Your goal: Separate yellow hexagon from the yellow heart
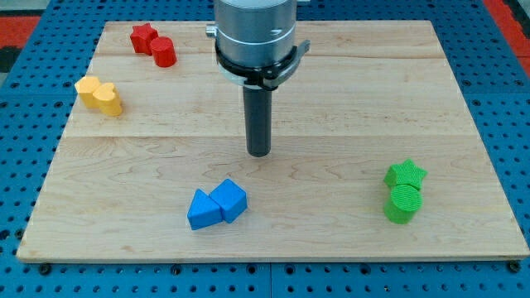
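Observation:
The yellow hexagon [88,87] and the yellow heart [108,99] sit touching each other near the board's left edge, the hexagon at the upper left of the pair. My tip [259,154] rests on the board near its middle, far to the right of and below the yellow pair, touching no block.
A red star [143,36] and a red cylinder [163,52] touch at the top left. Two blue blocks [217,204] touch below my tip. A green star [405,175] and a green cylinder [402,204] touch at the lower right. The wooden board [348,91] lies on a blue pegboard.

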`<action>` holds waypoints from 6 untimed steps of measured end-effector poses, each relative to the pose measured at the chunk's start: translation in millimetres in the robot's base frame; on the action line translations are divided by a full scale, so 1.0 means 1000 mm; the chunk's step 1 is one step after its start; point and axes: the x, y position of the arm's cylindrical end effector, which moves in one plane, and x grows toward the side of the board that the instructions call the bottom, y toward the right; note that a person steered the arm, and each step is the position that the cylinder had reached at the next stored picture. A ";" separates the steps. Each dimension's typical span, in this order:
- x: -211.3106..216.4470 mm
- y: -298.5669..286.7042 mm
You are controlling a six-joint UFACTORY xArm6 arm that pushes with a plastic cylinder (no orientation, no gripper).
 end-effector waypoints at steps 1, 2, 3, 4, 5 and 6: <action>0.000 -0.010; 0.000 -0.012; 0.000 -0.025; 0.000 -0.026; 0.000 -0.037; -0.017 -0.080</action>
